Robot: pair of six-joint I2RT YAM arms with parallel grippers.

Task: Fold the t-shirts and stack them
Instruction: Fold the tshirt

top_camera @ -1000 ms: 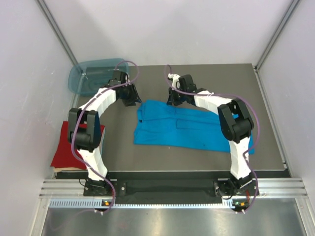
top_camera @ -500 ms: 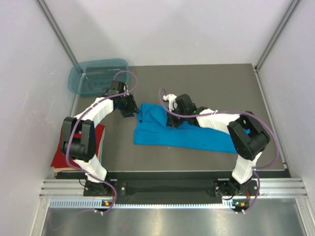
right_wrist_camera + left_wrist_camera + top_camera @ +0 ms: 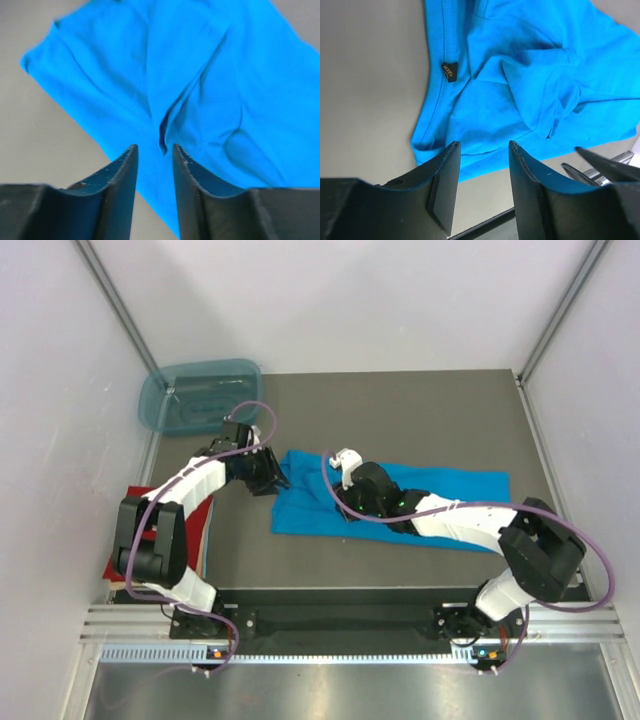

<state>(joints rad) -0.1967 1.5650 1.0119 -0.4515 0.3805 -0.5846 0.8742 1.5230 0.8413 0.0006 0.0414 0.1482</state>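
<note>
The turquoise t-shirt (image 3: 455, 485) lies spread across the middle of the table, rumpled and partly folded at its left end (image 3: 520, 75). My left gripper (image 3: 272, 472) hovers at the shirt's left edge. In the left wrist view its jaws (image 3: 482, 145) stand open with nothing between them. My right gripper (image 3: 345, 502) is over the shirt's left half. Its jaws (image 3: 153, 146) are a little apart just above a crease in the cloth (image 3: 200, 75), gripping nothing. The red t-shirt (image 3: 118, 562) lies folded at the near left, partly hidden under my left arm.
A translucent blue-green tub (image 3: 200, 395) stands at the far left corner. A small black label (image 3: 449, 70) shows on the shirt's hem. The table's front edge and a metal rail (image 3: 330, 625) run below the arms. Pale walls close in both sides.
The right gripper has come from the shirt's far edge toward me over the cloth and has opened. The left gripper moved nearer, from beside the tub to the shirt's left edge.
</note>
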